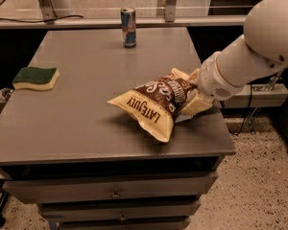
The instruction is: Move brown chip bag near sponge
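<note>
The brown chip bag (156,102) lies at the right front of the grey table (86,119), its pale "LATE JULY" end pointing to the front left. My gripper (193,96) is at the bag's right end, with its pale yellow fingers open, at the tip of the white arm (249,56) that comes in from the right. The gripper's fingers show on either side of the bag. The sponge (36,77), dark green on top and pale yellow below, lies at the table's left edge, far from the bag.
A blue and silver drink can (128,27) stands upright at the back middle of the table. The table's right edge is close under the arm. Drawers are below the front edge. A rail runs behind the table.
</note>
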### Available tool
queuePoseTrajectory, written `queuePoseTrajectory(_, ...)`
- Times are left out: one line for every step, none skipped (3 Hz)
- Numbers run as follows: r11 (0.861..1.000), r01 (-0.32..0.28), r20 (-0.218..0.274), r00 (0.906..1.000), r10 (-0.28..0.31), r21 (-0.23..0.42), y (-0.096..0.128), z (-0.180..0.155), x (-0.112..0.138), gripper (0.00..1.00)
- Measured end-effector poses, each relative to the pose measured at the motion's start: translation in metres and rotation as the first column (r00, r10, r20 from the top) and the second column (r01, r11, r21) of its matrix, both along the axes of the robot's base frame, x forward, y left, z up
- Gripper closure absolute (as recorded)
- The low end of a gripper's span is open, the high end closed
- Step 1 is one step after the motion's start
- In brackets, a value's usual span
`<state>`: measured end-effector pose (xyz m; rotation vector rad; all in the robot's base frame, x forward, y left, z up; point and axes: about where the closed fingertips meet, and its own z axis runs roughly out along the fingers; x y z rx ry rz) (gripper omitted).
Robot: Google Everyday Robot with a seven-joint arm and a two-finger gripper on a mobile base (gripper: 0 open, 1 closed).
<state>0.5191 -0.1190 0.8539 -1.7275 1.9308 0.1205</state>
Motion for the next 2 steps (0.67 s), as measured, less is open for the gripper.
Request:
queuePoseTrajectory(1.000,-0.005,-0.001,1.0000,0.005,-0.005,0.0010,0.0008,-0.0008,0.14)
queuePoseTrajectory(1.000,-0.021,0.005,0.9998,0.021,-0.021,0.0048,0.0077,-0.0013,0.00)
